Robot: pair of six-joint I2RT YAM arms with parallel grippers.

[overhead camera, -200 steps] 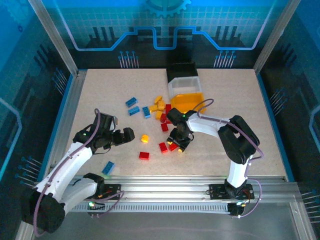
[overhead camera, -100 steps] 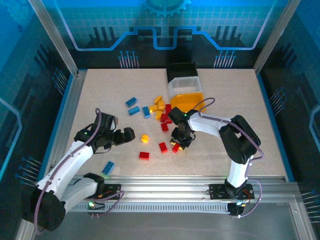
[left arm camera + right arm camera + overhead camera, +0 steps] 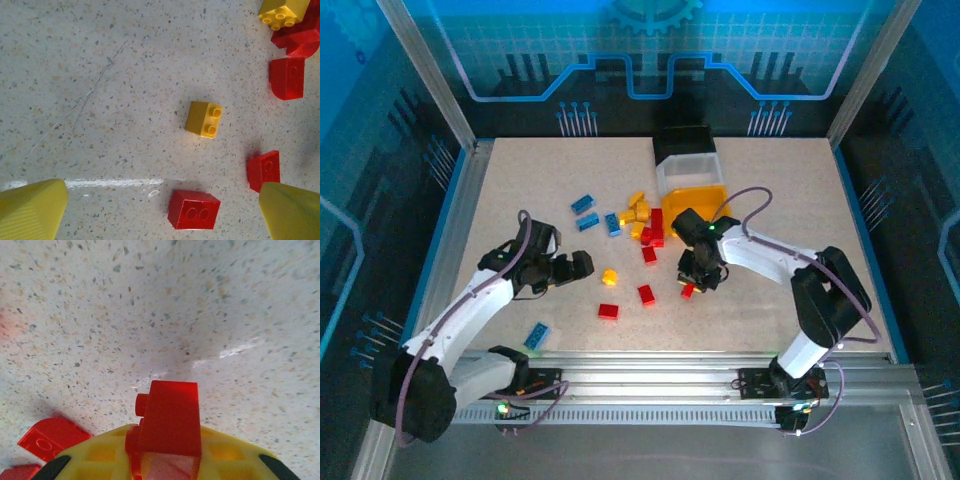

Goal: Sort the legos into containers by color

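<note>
Both units share one build. The left arm (image 3: 460, 318) and right arm (image 3: 760, 255) have white links, black rounded joints and black bases. A mauve cable (image 3: 746, 192) loops along each. Small green lights (image 3: 501, 408) glow at wrists and bases. The left gripper (image 3: 582, 266) is black, with yellow, finely ribbed wedge fingers (image 3: 30, 210). The right gripper (image 3: 692, 284) has yellow pocketed fingers with black corners.
</note>
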